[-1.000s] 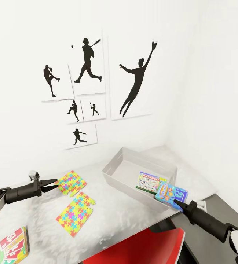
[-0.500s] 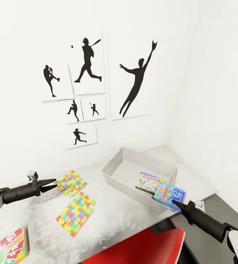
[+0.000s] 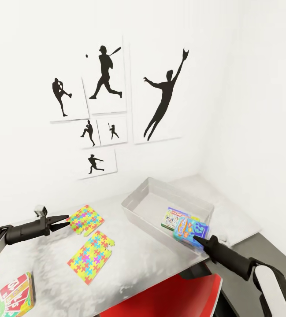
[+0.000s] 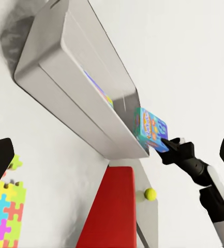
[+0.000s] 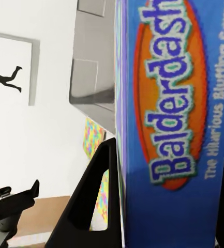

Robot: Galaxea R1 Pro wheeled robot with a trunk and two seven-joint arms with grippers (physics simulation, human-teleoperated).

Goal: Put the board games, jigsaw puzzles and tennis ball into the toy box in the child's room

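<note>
**A:** What is each gripper doing?

**B:** The right gripper (image 3: 198, 240) is clamped on a blue Balderdash board game (image 3: 190, 230). Its dark fingers (image 5: 93, 206) press against the box's flat sides. The box hangs over the near right rim of the grey toy box (image 3: 138, 216), tilted, with part of it above the bin's inside. The left gripper (image 3: 63, 221) hovers above the table (image 3: 160, 259) with its fingers wide open and nothing between them. Its tips sit just beside the nearer edge of the farther jigsaw puzzle (image 3: 85, 219).

**A:** What lies around them?

**B:** A second board game (image 3: 171, 217) with a green and purple cover already rests inside the toy box, touching the held blue one from behind in the head view. A second jigsaw puzzle (image 3: 92, 256), brightly multicoloured, lies flat on the table nearer the robot, between the left gripper and the bin. A red and green board game (image 3: 11, 294) sits at the table's near left corner, well apart from the toy box. From the left wrist camera, a yellow-green tennis ball (image 4: 150, 194) shows beside a red chair (image 3: 169, 297), below the bin's end. Framed black silhouettes of baseball players (image 3: 160, 97) hang on the white wall behind the table.
</note>
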